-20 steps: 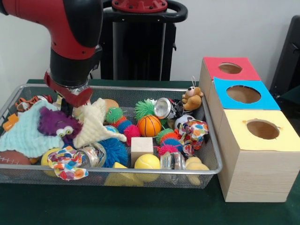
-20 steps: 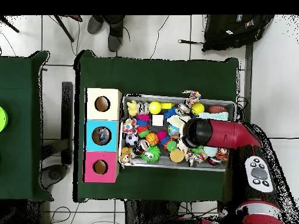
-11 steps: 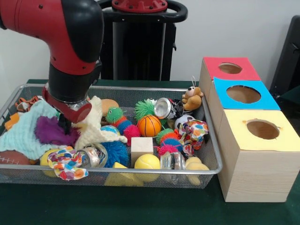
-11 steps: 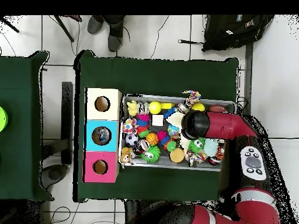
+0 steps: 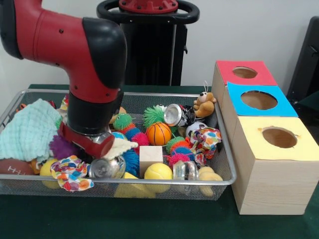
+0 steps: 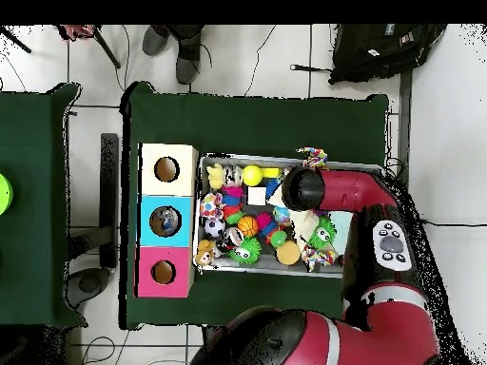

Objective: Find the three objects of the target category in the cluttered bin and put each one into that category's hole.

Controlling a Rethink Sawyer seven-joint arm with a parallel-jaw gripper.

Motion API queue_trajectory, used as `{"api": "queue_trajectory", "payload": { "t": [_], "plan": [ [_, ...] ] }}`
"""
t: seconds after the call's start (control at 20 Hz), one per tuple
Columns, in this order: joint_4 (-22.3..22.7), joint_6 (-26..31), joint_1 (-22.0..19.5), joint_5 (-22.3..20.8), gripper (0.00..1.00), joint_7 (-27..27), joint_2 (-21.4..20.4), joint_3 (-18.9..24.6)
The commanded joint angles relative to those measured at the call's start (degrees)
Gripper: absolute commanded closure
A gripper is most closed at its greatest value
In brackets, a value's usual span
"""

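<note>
Arm has swung from upper left of front view toward frame centre & come lower; wrist end now down among toys, w/ silver can just below it. Mint cloth now bunched at left, no longer under purple plush. Cream star plush mostly hidden. In overhead view, arm head moved toward upper part of bin.
</note>
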Motion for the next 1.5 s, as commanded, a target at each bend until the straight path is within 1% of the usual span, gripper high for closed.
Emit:
{"api": "queue_trajectory", "payload": {
  "t": [0.05,0.3,0.8,1.0,1.35,1.5],
  "plan": [
    [-1.58,-2.45,-1.30,1.32,1.00,-3.05,7.57,8.64],
    [-0.43,-0.61,-2.15,2.95,1.00,-4.43,8.55,12.09],
    [0.36,1.77,-1.80,4.75,1.00,-3.65,8.46,13.93],
    [0.82,2.69,-1.07,5.54,1.00,-2.68,8.40,13.82],
    [3.54,3.47,0.33,7.33,1.00,-0.27,7.43,13.08],
    [4.01,3.72,0.72,7.92,1.00,0.02,7.22,13.05]
  ]
}}
